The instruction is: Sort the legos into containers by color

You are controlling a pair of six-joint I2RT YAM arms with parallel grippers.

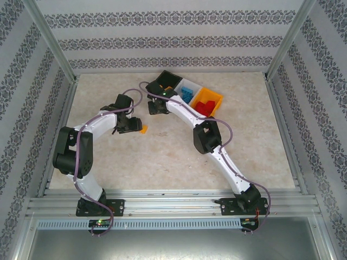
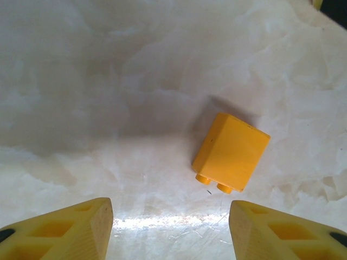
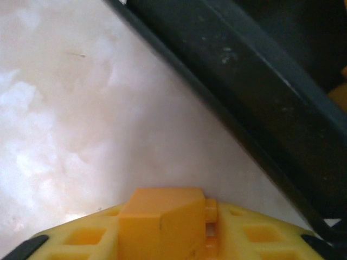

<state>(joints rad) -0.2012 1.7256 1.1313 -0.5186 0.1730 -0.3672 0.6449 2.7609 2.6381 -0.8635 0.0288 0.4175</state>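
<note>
Left fingers (image 2: pixel 65 230): spread wide, nothing between them. They are yellow plastic wedges with moulded diamond cut-outs, hovering over the surface (image 2: pixel 108 81), which is pale, glossy and marble-patterned.

Loose brick (image 2: pixel 232 151): orange-yellow, smooth and boxy. It lies tipped on its side on the surface, ahead of the fingers and nearer the right one, touching neither. Two round studs point back toward the camera. In the top view the same brick (image 1: pixel 143 129) sits just beside the left arm's tip.

Right fingers (image 3: pixel 81 238): pinching a second orange-yellow brick (image 3: pixel 160 216), a matte block with sharp edges and two studs visible at its side. They are held low over the surface, just beside the outer wall of the black bin (image 3: pixel 244 81), which is dark, scuffed plastic with a thick, straight rim. An orange-yellow scrap shows past that rim at the frame edge, too cut off to identify.

Top view: three rectangular open bins are joined in a diagonal row at the far centre of the surface.
- Black bin (image 1: pixel 165 80): contents unclear.
- White bin (image 1: pixel 179 85): holds light blue legos (image 1: pixel 188 93).
- Orange-yellow bin (image 1: pixel 219 97): holds red legos (image 1: pixel 204 106).
</note>
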